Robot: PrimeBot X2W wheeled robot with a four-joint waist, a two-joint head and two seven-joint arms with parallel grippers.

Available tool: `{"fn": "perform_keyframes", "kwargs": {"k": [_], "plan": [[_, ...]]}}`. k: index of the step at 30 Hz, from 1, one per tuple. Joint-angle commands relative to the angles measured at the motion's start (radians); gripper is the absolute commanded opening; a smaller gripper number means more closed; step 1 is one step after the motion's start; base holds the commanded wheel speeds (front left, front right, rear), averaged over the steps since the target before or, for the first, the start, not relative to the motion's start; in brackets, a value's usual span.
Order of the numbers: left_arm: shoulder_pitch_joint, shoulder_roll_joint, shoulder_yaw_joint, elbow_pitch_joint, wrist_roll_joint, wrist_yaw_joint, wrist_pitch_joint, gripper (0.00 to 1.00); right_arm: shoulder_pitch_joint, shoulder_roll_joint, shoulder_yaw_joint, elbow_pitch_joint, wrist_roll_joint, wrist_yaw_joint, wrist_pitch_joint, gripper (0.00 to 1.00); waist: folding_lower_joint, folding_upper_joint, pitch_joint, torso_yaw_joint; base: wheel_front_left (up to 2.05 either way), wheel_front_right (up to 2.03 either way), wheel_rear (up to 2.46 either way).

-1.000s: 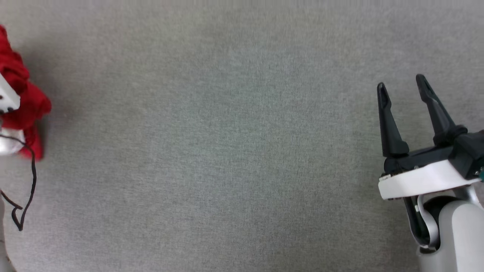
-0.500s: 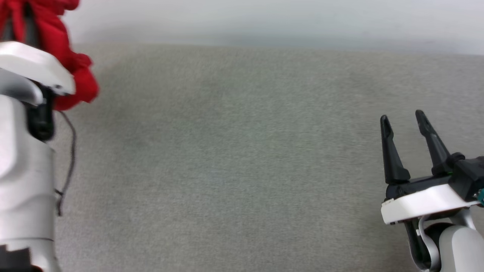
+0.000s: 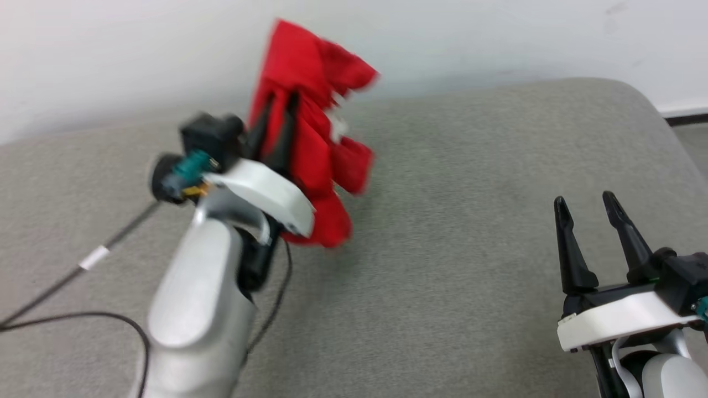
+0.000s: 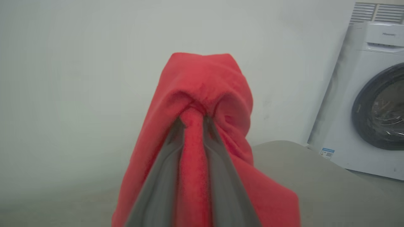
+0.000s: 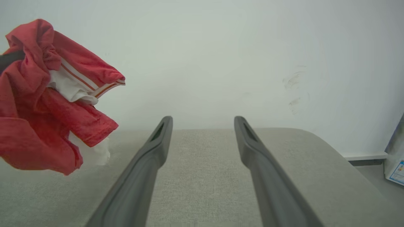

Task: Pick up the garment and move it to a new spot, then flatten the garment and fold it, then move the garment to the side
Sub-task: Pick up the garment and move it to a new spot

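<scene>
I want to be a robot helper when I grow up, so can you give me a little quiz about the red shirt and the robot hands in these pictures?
1. True or false: the right gripper is holding the garment.
2. Pick one. The garment is: A) lying flat, B) hanging bunched from the left gripper, C) neatly folded.
3. Fill the gap: in the left wrist view, the white appliance at the right is a ____ machine.

Key: 1 false (its fingers are apart and empty); 2 B; 3 washing.

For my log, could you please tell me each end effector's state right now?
Left end effector: closed on the shirt.
Right end effector: open, empty.
</scene>
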Motion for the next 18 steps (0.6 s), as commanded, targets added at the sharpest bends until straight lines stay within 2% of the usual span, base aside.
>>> {"fn": "perform_keyframes", "kwargs": {"k": [1, 8, 13, 14, 15, 18], "plan": [[0.018, 0.001, -0.001, -0.005, -0.003, -0.003, 0.001, 0.00, 0.012, 0.003, -0.001, -0.002, 0.007, 0.000, -0.001, 1.00, 0.0001, 0.0000, 0.005, -0.030, 0.00, 0.00, 0.00], [0.207, -0.025, -0.151, -0.028, -0.030, 0.010, 0.023, 0.00, 0.016, 0.002, 0.002, 0.002, 0.025, 0.000, -0.011, 1.00, 0.0001, 0.0000, 0.051, -0.071, 0.00, 0.00, 0.00], [0.311, -0.027, -0.219, 0.016, -0.023, 0.009, 0.060, 0.00, 0.004, 0.003, 0.005, 0.012, 0.034, 0.000, -0.020, 1.00, 0.0001, 0.0000, 0.075, -0.065, 0.00, 0.00, 0.00], [0.323, -0.028, -0.228, 0.020, -0.024, 0.007, 0.064, 0.32, 0.001, 0.003, 0.007, 0.014, 0.032, 0.000, -0.021, 1.00, 0.0001, 0.0000, 0.079, -0.062, 0.00, 0.00, 0.00], [0.322, -0.027, -0.235, 0.020, -0.018, 0.009, 0.056, 0.99, -0.002, 0.003, 0.008, 0.017, 0.034, 0.000, -0.023, 1.00, 0.0001, 0.0000, 0.080, -0.057, 0.00, 0.00, 0.00], [0.321, -0.029, -0.250, 0.003, -0.008, 0.017, 0.021, 1.00, -0.006, 0.002, 0.003, 0.024, 0.032, 0.000, -0.023, 1.00, 0.0001, 0.0000, 0.075, -0.038, 0.00, 0.00, 0.00]]}}
